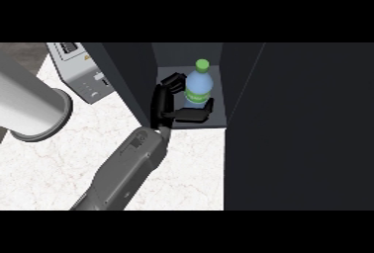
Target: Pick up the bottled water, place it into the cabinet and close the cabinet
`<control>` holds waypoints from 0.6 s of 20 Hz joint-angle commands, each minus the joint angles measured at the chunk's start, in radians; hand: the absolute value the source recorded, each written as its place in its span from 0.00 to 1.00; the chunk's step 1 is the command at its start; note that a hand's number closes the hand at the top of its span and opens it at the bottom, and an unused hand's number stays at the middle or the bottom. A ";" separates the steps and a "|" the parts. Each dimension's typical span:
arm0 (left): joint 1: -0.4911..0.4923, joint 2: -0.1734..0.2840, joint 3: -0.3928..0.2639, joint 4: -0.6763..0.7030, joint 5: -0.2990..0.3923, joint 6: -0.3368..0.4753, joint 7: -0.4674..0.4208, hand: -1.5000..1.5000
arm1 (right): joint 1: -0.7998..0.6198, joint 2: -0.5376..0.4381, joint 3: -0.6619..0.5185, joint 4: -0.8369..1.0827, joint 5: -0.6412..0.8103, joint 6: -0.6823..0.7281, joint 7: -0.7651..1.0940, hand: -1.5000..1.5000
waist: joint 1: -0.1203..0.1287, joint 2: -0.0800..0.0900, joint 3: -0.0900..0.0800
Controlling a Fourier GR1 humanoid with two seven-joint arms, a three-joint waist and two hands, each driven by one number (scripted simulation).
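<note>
Bottled water stands inside the open cabinet, a hand cupped beside it.

The dark cabinet [292, 123] fills the view's right side — its open compartment faces the white marbled bench [58, 163], with a dark door panel [120, 79] standing at the opening's right. A large grey cylinder [29, 106] lies across the left, and a grey appliance [84, 74] sits behind it near the top. One grey forearm [128, 173] rises from the lower edge to the cabinet; which arm it is I cannot tell. Its black hand [162, 101] reaches into the compartment — fingers and thumb spread around the bottled water [199, 84], thumb at the bottle's base. The bottle stands upright on the cabinet floor, green cap on top.
</note>
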State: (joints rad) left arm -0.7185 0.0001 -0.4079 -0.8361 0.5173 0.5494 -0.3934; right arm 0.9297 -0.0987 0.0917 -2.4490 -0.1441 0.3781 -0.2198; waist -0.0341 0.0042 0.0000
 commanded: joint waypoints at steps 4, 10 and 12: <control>-0.176 0.000 0.046 0.214 0.074 0.024 0.011 1.00 | 0.027 -0.018 -0.045 -0.040 -0.105 0.051 -0.007 0.00 | -0.017 0.003 0.000; -0.279 0.000 0.023 0.448 -0.024 0.065 -0.024 1.00 | -0.042 0.000 -0.039 -0.012 -0.103 0.024 0.033 0.00 | -0.027 0.013 0.000; -0.335 0.000 0.043 0.518 -0.025 0.107 -0.005 1.00 | -0.080 0.002 -0.034 0.002 -0.096 0.021 0.034 0.00 | -0.040 0.022 0.000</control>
State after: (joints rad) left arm -0.9794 0.0002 -0.3760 -0.4423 0.5148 0.6156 -0.4037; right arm 0.8700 -0.1044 0.0526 -2.4252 -0.1668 0.4020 -0.2107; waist -0.0619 0.0186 -0.0001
